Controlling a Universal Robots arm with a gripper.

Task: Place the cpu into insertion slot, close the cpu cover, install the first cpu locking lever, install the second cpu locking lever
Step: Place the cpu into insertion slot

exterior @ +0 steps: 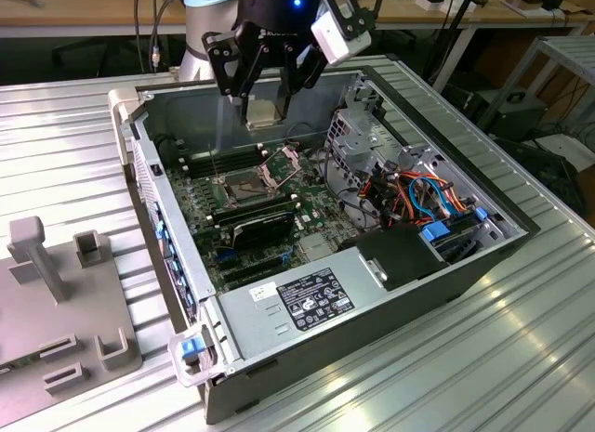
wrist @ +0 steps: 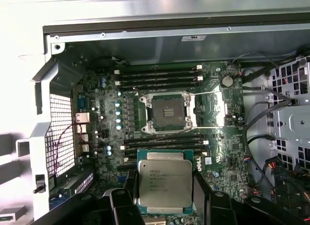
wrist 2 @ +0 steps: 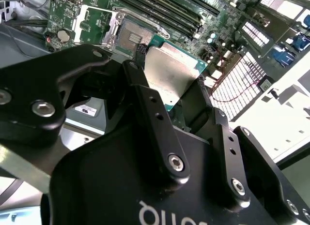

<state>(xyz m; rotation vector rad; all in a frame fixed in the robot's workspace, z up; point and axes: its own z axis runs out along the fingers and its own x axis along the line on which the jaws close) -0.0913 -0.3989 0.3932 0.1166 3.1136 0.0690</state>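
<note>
A black robot gripper [exterior: 263,105] hangs over an open desktop computer case [exterior: 446,265] that lies on its side on a ribbed metal table [exterior: 493,358]. Its two fingers are clenched on opposite edges of the cpu [wrist: 164,184], a flat square chip with a dull silver-grey metal face and a green rim. The chip is held level in the air, raised above the green circuit board [wrist: 227,152] and clear of the insertion slot [wrist: 168,110]. In the first wrist view the chip sits to one side of the slot rather than squarely over it, with a bank of long black memory slots [wrist: 162,146] between the two. The slot itself is a dark square socket with a metal rim, and its inner contact field lies exposed. The cpu cover [exterior: 283,162], a thin brownish metal frame, stands swung up and open along the edge of the slot on the exterior view's right. A second bank of memory slots runs along the far side of the insertion slot. Nearer the exterior camera than the slot, a grey power supply [exterior: 307,302] with a label fills that end of the case.
</note>
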